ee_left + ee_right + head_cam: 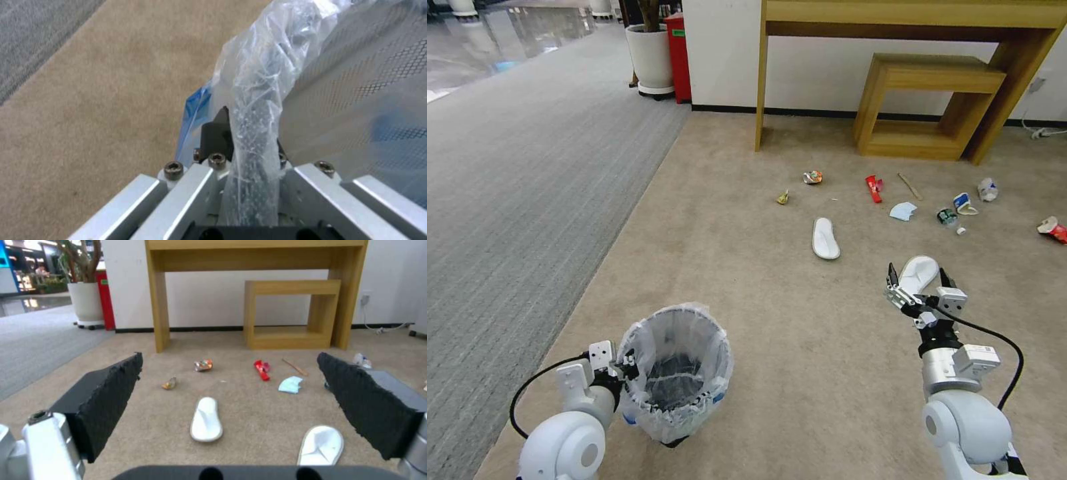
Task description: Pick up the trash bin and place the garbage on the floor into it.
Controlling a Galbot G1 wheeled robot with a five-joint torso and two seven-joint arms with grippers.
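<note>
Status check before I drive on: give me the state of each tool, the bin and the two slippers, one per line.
Left tool: shut on the round black trash bin's rim.
Round black trash bin with crinkly white liner: upright on the beige carpet, no litter seen inside.
Right tool: open, holding nothing, above the nearer slipper.
Nearer white slipper: lying flat on the carpet.
Farther white slipper: lying flat on the carpet.

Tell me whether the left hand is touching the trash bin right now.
Touching. In the left wrist view the left hand is clamped on the trash bin, its bag-covered rim pinched between the fingers. The head view agrees.
</note>
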